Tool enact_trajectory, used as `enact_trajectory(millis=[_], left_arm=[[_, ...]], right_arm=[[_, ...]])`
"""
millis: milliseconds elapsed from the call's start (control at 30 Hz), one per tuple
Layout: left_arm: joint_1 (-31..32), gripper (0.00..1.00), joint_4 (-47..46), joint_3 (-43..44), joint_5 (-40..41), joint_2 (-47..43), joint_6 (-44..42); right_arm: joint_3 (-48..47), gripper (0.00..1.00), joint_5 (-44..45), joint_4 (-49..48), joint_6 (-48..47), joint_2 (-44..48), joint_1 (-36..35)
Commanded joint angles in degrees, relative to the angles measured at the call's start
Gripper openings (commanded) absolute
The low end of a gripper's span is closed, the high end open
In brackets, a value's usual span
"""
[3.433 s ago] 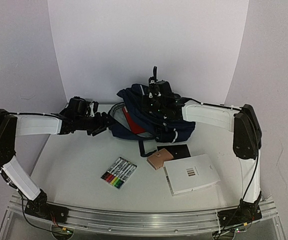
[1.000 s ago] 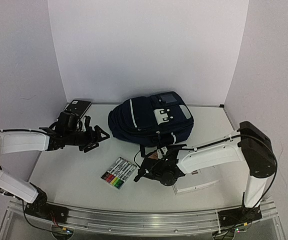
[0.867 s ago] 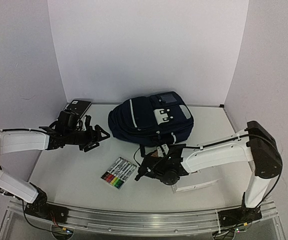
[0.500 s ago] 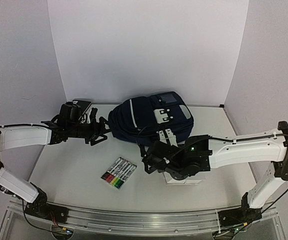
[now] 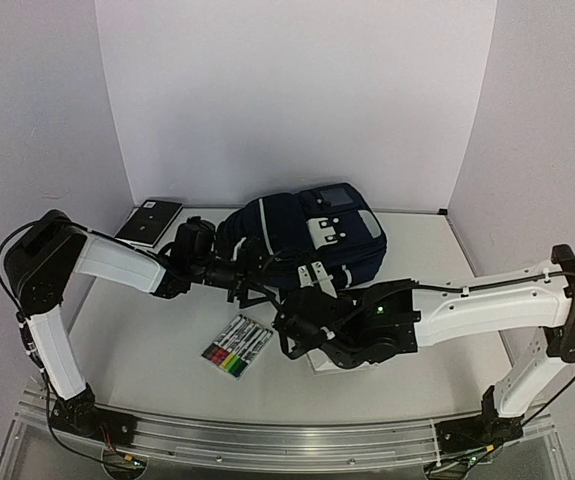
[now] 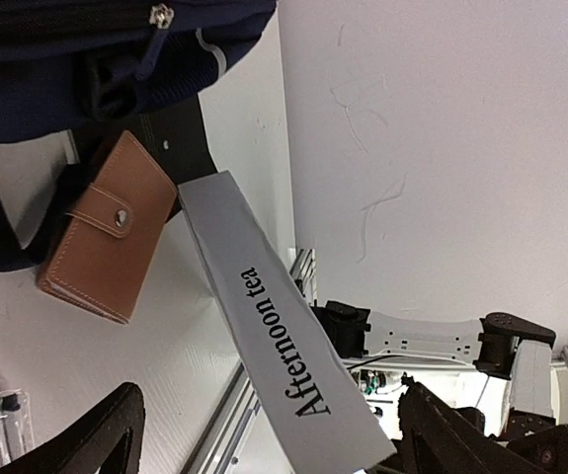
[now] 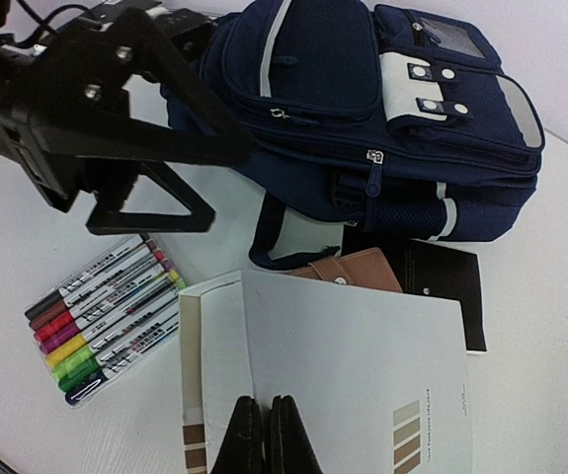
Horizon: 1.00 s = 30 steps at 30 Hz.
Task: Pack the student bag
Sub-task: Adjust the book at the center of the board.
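The student bag [image 5: 307,232], navy with white stripes, lies front pocket up at the back centre and fills the top of the right wrist view [image 7: 363,99]. My left gripper [image 5: 252,283] hovers open at its front left edge with nothing between the fingers [image 6: 106,434]. A white book [image 7: 353,375] with "Afternoon tea" on its spine [image 6: 274,326] is held up in front of the bag. My right gripper [image 7: 267,434] is shut, its tips gripping the near edge of the book's cover [image 5: 319,362].
A brown wallet [image 7: 353,269] and a black notebook [image 7: 442,281] lie between book and bag, by a loose strap [image 7: 264,242]. A pack of coloured markers [image 5: 237,345] sits left of the book. A black flat device [image 5: 149,220] lies at the back left.
My left arm swung right from the table's left side to the bag's front. The right arm rose and shifted left, and the white book moved left with it.
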State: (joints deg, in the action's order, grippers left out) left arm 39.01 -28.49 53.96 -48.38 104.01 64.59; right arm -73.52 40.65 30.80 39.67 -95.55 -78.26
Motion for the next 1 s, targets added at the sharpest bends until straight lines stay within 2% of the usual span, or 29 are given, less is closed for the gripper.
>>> enact_trajectory(millis=[0,133,500,600,700,800,967], left_arm=[[3.1,0.89,-14.4,5.3,-6.4,5.9,9.0],[4.5,0.89,-15.0,7.7,-6.4,8.7,9.8],[7.0,0.89,-4.7,11.6,-9.6,12.3,7.0],[7.4,0.81,0.6,12.2,-9.7,12.1,4.3],[7.5,0.63,2.8,12.3,-9.8,12.0,3.4],[7.5,0.49,4.1,12.6,-9.6,11.8,3.1],[7.5,0.38,5.2,13.3,-10.5,12.2,3.2]], right_arm=[[-2.2,0.0,-0.2,-3.2,-1.2,-2.1,-1.3],[-2.0,0.0,-0.1,-3.4,-1.5,-2.6,-1.8],[-0.1,0.0,0.3,-7.5,-4.9,-0.9,-2.9],[0.7,0.0,0.5,-8.1,-5.3,-0.2,-3.1],[1.8,0.0,0.4,-8.6,-5.6,0.6,-3.1],[2.8,0.0,0.6,-8.8,-5.5,1.4,-3.2],[4.4,0.01,0.6,-9.0,-5.0,2.3,-3.2]])
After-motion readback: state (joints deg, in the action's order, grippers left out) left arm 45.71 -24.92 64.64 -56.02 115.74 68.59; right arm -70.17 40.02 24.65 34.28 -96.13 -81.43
